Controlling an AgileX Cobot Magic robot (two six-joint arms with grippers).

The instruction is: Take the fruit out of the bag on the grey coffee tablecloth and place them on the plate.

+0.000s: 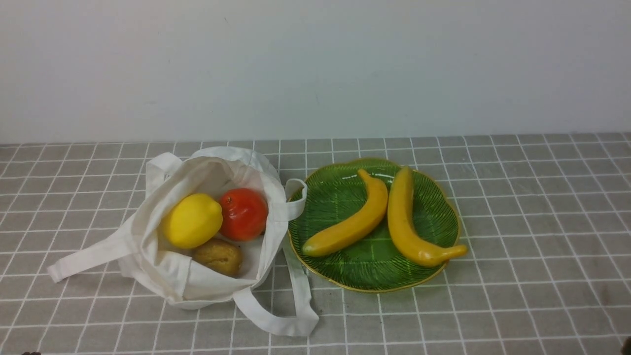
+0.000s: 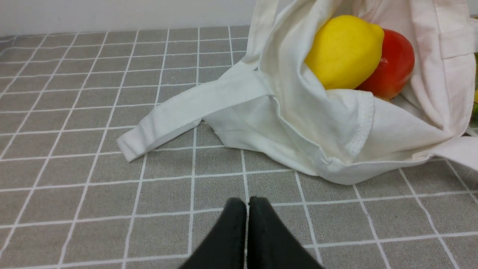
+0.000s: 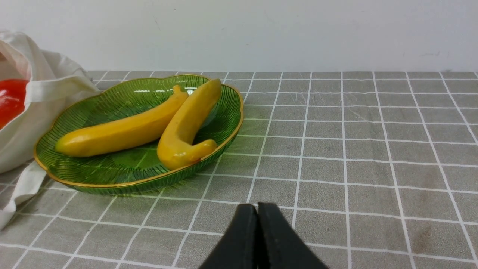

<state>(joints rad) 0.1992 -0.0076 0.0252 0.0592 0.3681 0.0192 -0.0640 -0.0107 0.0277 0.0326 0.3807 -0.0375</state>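
Observation:
The off-white tote bag (image 1: 162, 266) lies open on the grey checked tablecloth (image 1: 532, 236), left of centre. Inside it sit a yellow lemon (image 1: 192, 220), a round red-orange fruit (image 1: 243, 213) and a small brown lumpy fruit (image 1: 218, 256). Two yellow bananas (image 1: 352, 224) (image 1: 406, 222) lie on the green gold-rimmed plate (image 1: 369, 273), right of the bag. My left gripper (image 2: 248, 203) is shut and empty, low over the cloth in front of the bag (image 2: 298, 123). My right gripper (image 3: 257, 209) is shut and empty, in front of the plate (image 3: 123, 179). Neither gripper shows in the front view.
A white wall (image 1: 315, 64) stands behind the table. One bag strap (image 1: 281, 320) loops toward the front, against the plate's left rim; another strap (image 1: 84, 259) trails to the left. Bare cloth spreads to the right of the plate.

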